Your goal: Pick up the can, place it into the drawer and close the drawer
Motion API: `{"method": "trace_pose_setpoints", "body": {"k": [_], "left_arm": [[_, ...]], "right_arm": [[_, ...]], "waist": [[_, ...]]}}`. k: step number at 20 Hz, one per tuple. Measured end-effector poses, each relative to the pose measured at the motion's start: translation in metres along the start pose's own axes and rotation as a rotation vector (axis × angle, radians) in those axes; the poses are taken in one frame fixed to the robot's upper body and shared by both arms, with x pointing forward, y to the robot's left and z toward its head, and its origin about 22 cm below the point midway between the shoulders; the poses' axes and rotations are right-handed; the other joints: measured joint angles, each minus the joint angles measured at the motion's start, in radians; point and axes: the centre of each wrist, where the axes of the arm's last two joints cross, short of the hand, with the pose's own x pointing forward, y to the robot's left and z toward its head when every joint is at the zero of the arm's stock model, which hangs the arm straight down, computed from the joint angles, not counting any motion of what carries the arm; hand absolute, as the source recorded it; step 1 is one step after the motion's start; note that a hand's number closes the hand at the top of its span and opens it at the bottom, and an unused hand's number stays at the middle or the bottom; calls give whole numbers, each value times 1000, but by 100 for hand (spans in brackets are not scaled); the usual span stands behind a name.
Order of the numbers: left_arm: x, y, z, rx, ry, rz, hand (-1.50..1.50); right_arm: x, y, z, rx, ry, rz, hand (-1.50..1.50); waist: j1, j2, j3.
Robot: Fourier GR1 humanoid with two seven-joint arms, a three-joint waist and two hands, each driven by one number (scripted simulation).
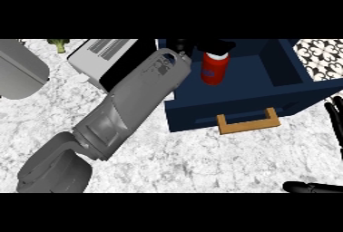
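Observation:
A red can (213,70) with a white top stands upright inside the open navy drawer (234,102), near its back left corner. My left forearm stretches diagonally from the lower left, and my left hand (213,46) sits at the can's top with its black fingers curled about it; most of the hand is cut off by the view's upper edge. The drawer's wooden handle (248,122) faces me. At the right edge rests my right hand (334,118), open, fingers up and its thumb low down, apart from the drawer.
A white and black appliance (100,56) stands left of the drawer, partly behind my left forearm. A grey rounded object (20,68) lies at the far left, with broccoli (59,44) behind it. The marble counter (201,158) spreads in front of the drawer.

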Motion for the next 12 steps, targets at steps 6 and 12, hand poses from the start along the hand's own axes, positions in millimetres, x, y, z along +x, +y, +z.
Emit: {"method": "trace_pose_setpoints", "body": {"k": [6,12], "left_arm": [[-4,0,2,28,10,20,-150],[1,-2,3,40,29,76,-150]], "right_arm": [[9,0,4,6,-22,22,-150],[27,-5,4,33,-104,187,-150]], "waist": [[0,-2,-1],[6,-3,-1]]}}
